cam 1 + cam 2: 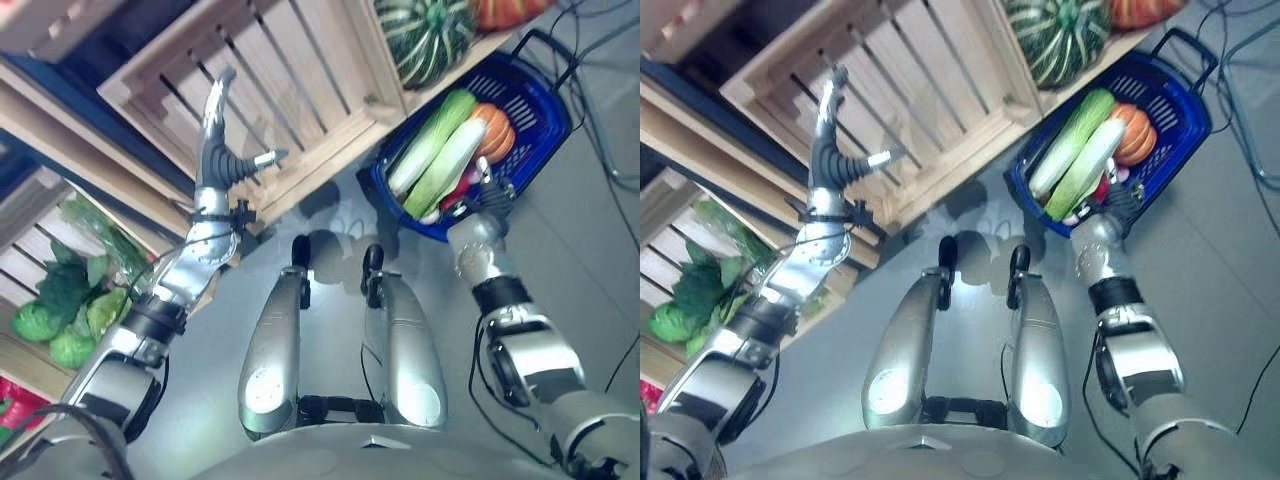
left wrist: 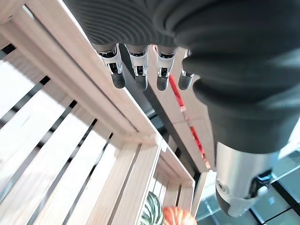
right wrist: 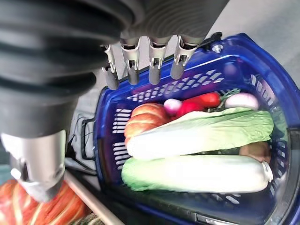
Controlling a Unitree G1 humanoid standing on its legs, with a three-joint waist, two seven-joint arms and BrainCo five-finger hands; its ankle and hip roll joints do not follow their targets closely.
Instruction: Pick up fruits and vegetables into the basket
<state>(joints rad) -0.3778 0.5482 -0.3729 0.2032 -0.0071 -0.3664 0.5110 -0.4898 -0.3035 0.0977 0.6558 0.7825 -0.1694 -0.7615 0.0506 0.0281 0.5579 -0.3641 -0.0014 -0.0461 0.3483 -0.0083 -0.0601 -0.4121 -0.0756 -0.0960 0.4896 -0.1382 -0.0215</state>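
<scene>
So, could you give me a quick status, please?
Left hand open, raised at empty wooden crate. Right hand open over blue basket, cabbages inside. Nothing blocking.

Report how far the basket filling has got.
Done: the blue basket already holds two long cabbages, an orange pumpkin and red pieces. In hand: nothing; the left robot hand reaches open toward the wooden crate, the right robot hand hovers open over the basket. Left: the striped squash and shelf greens.

Two long cabbages (image 1: 432,155) crowd the blue basket (image 1: 540,125), leaving room along its far side.
</scene>
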